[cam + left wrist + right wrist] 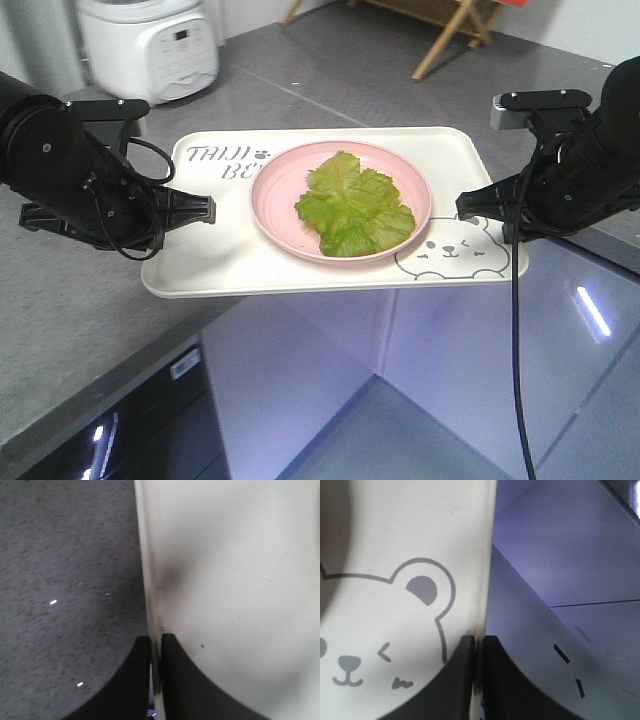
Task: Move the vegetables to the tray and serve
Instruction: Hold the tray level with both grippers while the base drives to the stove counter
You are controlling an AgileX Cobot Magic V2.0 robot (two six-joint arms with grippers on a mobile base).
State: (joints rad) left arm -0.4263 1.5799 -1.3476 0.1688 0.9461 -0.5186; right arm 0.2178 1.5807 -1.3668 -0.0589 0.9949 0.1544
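Note:
The vegetables [354, 207], crinkled green lettuce leaves, lie on a round pink plate [278, 190] that rests on the cream tray [220, 265]. The tray hangs level, its near right part out past the counter's edge over the floor. My left gripper [208, 209] is shut on the tray's left rim [150, 605], one finger above and one below. On the opposite side, my right gripper [466, 207] is shut on the right rim [487, 580], next to the printed bear face [380, 655].
A white rice cooker [150, 42] stands at the back left of the grey counter [60, 320]. Wooden legs [450, 35] show at the back right. White cabinet fronts [450, 340] lie below and to the right of the tray.

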